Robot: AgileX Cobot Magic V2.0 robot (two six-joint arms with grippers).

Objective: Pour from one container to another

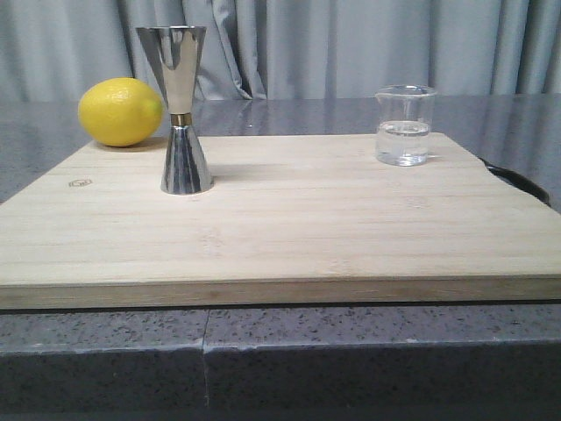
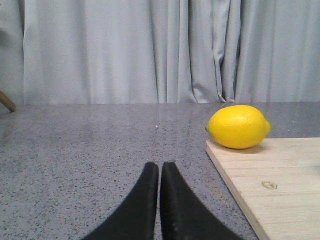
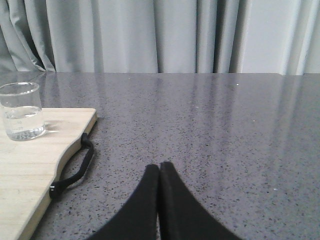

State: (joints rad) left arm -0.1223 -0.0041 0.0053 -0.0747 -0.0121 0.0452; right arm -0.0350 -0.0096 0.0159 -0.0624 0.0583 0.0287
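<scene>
A small clear glass beaker with some clear liquid stands at the back right of the wooden board; the right wrist view has the beaker too. The steel hourglass jigger with a gold waist band stands upright on the board's left part. Neither gripper appears in the front view. My left gripper hovers shut over the grey counter, left of the board, holding nothing. Off the board's right side, my right gripper is shut and empty above the counter.
A yellow lemon rests at the board's back left corner, behind the jigger; the left wrist view also shows the lemon. A black strap handle hangs from the board's right end. Grey curtains close off the back of the speckled counter.
</scene>
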